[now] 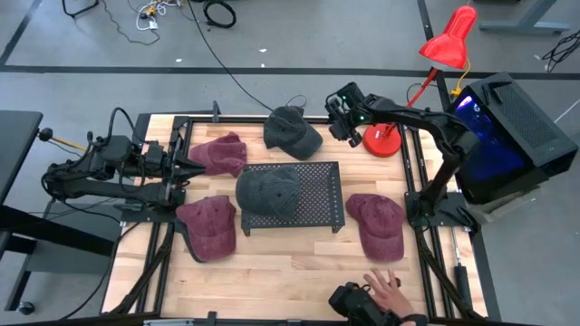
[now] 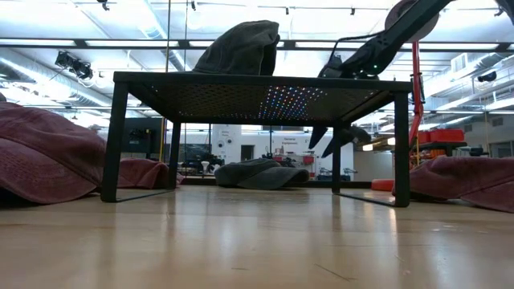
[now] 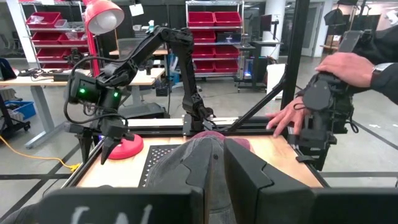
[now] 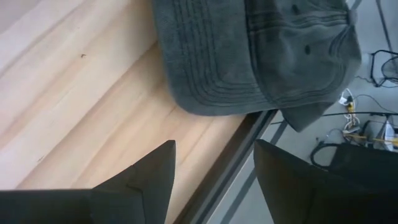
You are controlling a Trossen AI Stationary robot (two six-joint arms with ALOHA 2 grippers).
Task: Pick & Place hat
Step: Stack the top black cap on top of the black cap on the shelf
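Lighting bright and even, from ceiling strips overhead in the low view; glare whitens that ceiling; soft shadow beneath the mesh stand; near tabletop blurred.

We note two dark grey hats: one on the black perforated rack, one on the pale wood table. We record three maroon hats, faded at their seams. The lamp is red, shade and base alike. Both arms are black.
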